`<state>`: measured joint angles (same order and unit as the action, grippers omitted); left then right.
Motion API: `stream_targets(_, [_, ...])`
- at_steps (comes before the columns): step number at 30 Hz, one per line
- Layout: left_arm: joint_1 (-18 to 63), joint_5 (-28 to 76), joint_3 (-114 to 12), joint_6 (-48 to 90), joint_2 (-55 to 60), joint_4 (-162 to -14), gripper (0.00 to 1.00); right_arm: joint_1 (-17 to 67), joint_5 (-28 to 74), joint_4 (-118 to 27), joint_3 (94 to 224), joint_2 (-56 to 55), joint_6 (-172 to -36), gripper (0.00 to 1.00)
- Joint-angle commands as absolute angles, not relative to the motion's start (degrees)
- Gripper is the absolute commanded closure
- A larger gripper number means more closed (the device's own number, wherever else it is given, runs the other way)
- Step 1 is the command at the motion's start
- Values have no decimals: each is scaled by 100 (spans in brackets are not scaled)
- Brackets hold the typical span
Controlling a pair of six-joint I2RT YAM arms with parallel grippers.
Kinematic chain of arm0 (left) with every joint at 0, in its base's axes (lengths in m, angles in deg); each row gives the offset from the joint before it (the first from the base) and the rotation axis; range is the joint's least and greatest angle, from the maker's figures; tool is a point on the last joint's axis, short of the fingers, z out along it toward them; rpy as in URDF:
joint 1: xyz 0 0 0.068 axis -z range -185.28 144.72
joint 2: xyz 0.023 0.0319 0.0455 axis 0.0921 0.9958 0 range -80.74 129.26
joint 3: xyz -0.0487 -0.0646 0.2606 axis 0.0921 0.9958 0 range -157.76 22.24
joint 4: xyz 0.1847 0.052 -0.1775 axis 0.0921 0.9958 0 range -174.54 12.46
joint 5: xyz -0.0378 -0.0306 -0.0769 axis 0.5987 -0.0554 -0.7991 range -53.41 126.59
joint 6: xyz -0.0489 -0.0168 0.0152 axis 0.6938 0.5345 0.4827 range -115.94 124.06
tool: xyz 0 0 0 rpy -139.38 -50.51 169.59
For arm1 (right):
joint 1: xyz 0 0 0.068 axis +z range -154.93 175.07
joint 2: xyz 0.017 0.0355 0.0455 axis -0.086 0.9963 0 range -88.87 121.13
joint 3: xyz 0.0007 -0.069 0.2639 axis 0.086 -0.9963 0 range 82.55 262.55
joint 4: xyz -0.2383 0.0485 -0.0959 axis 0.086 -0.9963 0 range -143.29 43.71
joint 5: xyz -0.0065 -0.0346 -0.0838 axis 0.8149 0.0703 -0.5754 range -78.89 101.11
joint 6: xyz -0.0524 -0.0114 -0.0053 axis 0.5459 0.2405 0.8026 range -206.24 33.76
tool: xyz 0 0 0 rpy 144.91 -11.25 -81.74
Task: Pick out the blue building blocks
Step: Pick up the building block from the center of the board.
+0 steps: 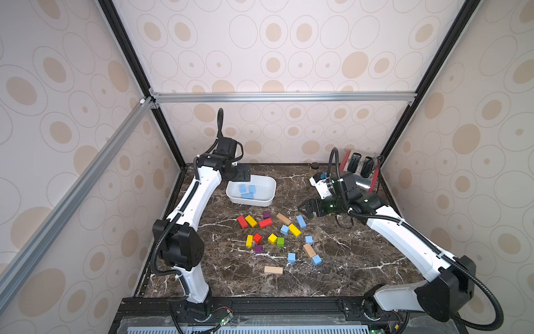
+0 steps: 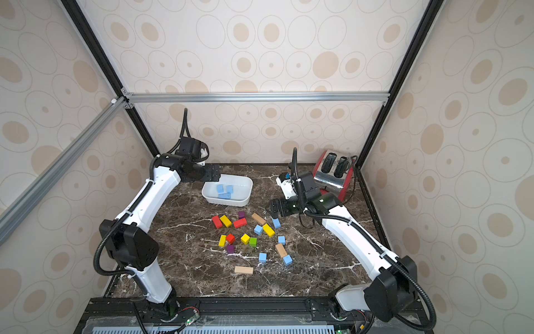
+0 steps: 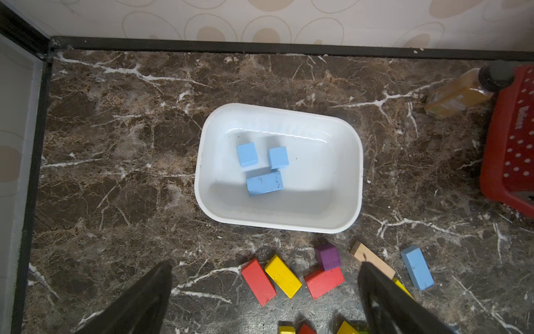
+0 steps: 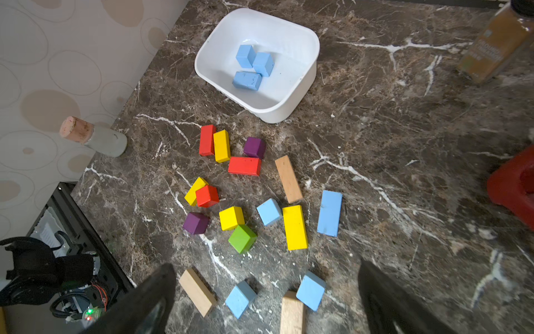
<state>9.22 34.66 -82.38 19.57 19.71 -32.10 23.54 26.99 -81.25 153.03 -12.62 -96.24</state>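
Left gripper [image 3: 264, 269] hangs spread wide and empty over the glossy white tub [image 3: 323, 179] at far left, right gripper [image 4: 267, 267] gapes too. Three matte blue blocks [image 3: 264, 183] sit inside, five lie loose on the marble table [image 1: 361, 260].

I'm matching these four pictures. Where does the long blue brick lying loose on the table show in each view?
In a top view: the long blue brick lies right of the tan plank.
In a top view: the brick again, right of that plank.
Left wrist: the brick, beside the plank.
Right wrist: the brick, beside the long yellow brick.
Shared landmark: the white tub.
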Motion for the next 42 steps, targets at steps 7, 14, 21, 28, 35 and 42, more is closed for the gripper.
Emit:
stream_targets(7, [1200, 3201, -6941, 1167, 624, -3697, 1, 2777, 1851, -9814, 15331, -1538, -9561, 0])
stream_targets(14, [1216, 2589, -5846, 871, -277, -4149, 1, 3130, 1516, -10170, 15058, -1709, -9876, 1])
stream_targets(21, [1223, 1937, -5002, 723, -963, -4465, 1, 3327, 1113, -10118, 14500, -2261, -10291, 2])
stream_targets(28, [1238, 1444, -4460, 819, -1340, -4748, 1, 3378, 936, -10313, 14023, -2593, -10561, 0])
stream_targets(35, [1321, 1185, -4100, 868, -1433, -5050, 1, 3505, 1046, -10149, 13615, -2575, -10848, 0])
stream_targets(42, [1434, 972, -3900, 817, -1429, -5123, 1, 3650, 1261, -9720, 13148, -2476, -11119, 0])
